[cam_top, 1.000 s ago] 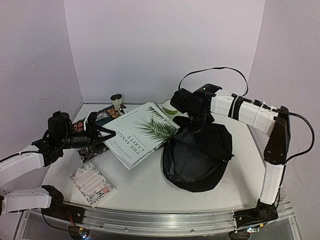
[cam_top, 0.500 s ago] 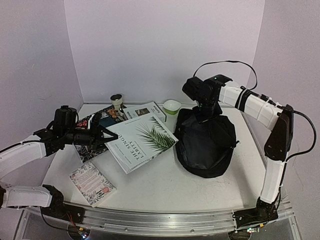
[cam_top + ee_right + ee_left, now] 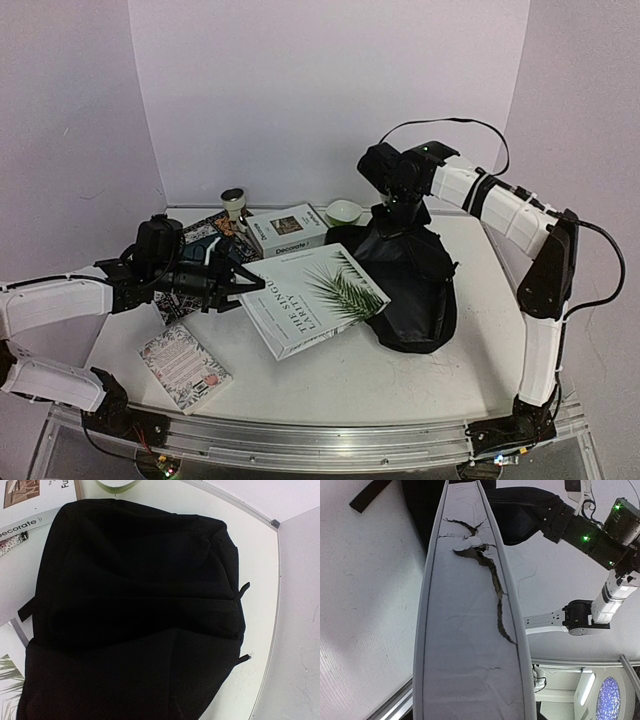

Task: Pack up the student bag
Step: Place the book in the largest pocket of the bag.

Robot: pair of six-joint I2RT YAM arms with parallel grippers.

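From above, the left claw point(image 3: 238, 284) grips the near left edge of a large white book point(image 3: 315, 300) with a palm leaf on its cover, held tilted above the surface point(image 3: 340, 380). A pink notebook point(image 3: 183, 366) lies flat near the front, and a patterned mat point(image 3: 172, 306) shows under the left arm. Behind stand a cup point(image 3: 232, 201), a Decorate book point(image 3: 287, 231) and a pale green bowl point(image 3: 343, 211).

The book's right corner meets the left side of the bag point(image 3: 415, 285), which sits right of centre. Whether that corner is inside an opening I cannot tell. The right claw point(image 3: 392, 224) is closed on the bag's top, and the fabric rises to it in a peak.

Only the left wrist view shows the book point(image 3: 470, 630) edge-on: a grey spine with cracks, running up to the bag point(image 3: 422, 505), with a black strap point(image 3: 367, 497) on the surface beside it.

The right wrist view is nearly filled by the bag point(image 3: 140, 605). Its own fingers are hidden. The Decorate book point(image 3: 25, 505), the bowl point(image 3: 116, 484) and a leaf-printed corner of the book point(image 3: 7, 675) sit along its left and top edges.
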